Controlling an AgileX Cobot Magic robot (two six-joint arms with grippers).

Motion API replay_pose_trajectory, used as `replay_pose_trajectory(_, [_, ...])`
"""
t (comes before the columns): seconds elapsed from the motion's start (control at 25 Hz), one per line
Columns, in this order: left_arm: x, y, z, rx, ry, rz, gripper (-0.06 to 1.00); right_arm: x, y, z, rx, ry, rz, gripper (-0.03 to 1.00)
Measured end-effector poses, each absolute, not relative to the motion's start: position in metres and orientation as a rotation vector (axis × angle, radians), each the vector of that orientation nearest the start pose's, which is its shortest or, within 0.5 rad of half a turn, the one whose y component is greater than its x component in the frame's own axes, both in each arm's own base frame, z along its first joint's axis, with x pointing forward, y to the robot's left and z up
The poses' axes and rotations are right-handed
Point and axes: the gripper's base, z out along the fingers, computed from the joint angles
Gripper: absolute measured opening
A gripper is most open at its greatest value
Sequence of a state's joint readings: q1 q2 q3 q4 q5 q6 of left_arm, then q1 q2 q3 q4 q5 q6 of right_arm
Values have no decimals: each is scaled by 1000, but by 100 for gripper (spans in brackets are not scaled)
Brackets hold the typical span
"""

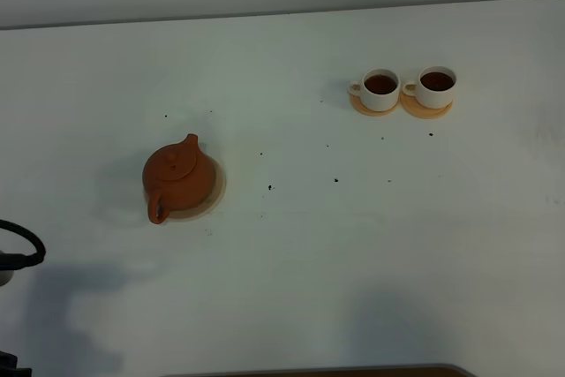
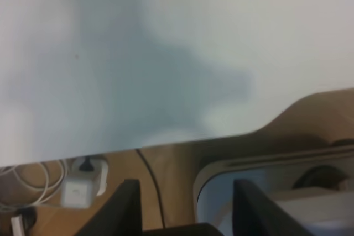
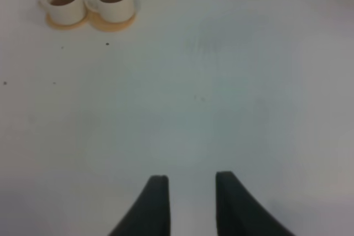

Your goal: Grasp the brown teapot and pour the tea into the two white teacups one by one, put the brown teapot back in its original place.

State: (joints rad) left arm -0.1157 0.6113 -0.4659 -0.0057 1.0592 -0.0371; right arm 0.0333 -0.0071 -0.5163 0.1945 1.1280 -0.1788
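The brown teapot (image 1: 178, 178) stands upright on its pale tan round coaster, the original place (image 1: 216, 196), left of the table's middle, with nothing touching it. The two white teacups (image 1: 380, 89) (image 1: 436, 86) sit side by side at the far right, each holding dark tea (image 1: 380, 84). The right wrist view also shows the teacups (image 3: 65, 3) (image 3: 116, 2), far beyond my right gripper (image 3: 191, 176), whose fingers stand a little apart over bare table with nothing between them. My left gripper (image 2: 187, 186) is open wide and empty, hanging past the table's near edge. Neither gripper appears in the exterior high view.
Each cup rests on a small orange-tan coaster (image 1: 373, 109). Dark specks (image 1: 336, 180) dot the white table (image 1: 291, 262). A black cable (image 1: 22, 245) loops in at the left edge. Below the table edge, the left wrist view shows a white power adapter (image 2: 77, 189) and cords.
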Motion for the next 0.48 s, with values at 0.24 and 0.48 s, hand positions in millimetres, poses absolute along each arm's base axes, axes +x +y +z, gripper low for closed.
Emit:
replay_pose_trajectory(0.24, [70,-1,250,-31,2587,-25,42,-12,15,278,-239,2062,145,24])
replay_pose_trajectory(0.48, [54,3,257,-113,2465,4,42,-12,15,278,-239,2061,145,24])
